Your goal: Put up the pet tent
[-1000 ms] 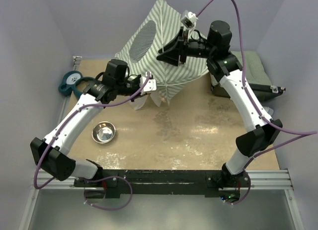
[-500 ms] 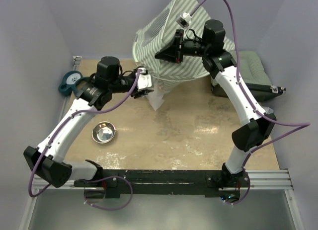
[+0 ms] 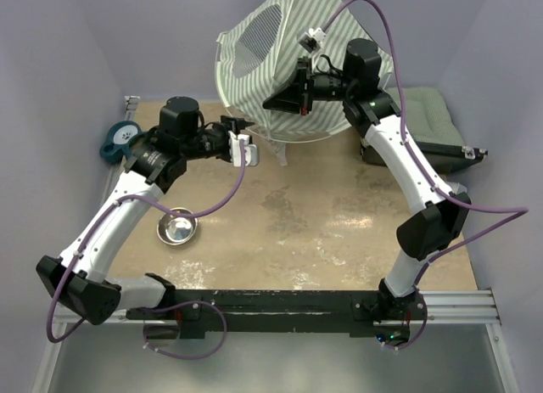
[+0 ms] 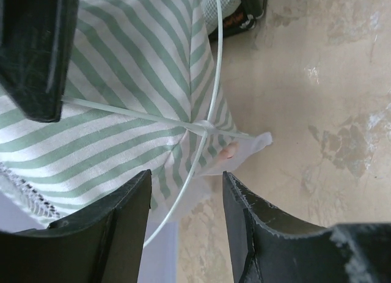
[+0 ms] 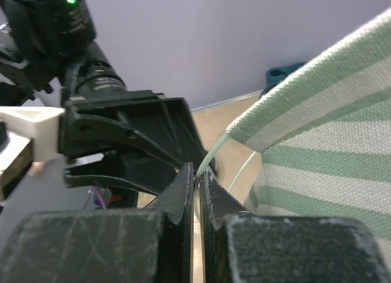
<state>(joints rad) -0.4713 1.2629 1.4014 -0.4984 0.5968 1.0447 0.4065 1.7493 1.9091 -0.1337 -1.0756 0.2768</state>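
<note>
Tent (image 3: 280, 66): raised and tilted at the far edge of the desk (image 3: 339, 223), midway along it. Right gripper (image 5: 197, 178): jaws together on a thin pole (image 5: 214, 150), the only hold seen. Left gripper (image 4: 186, 188): jaws apart, nothing held, poised at the tent's lower side where two poles cross. Risks, as judged: the slim pole may slide through the pinch and drop the tent; the flexed frame may spring sideways; the left jaws may take cloth instead of pole.
</note>
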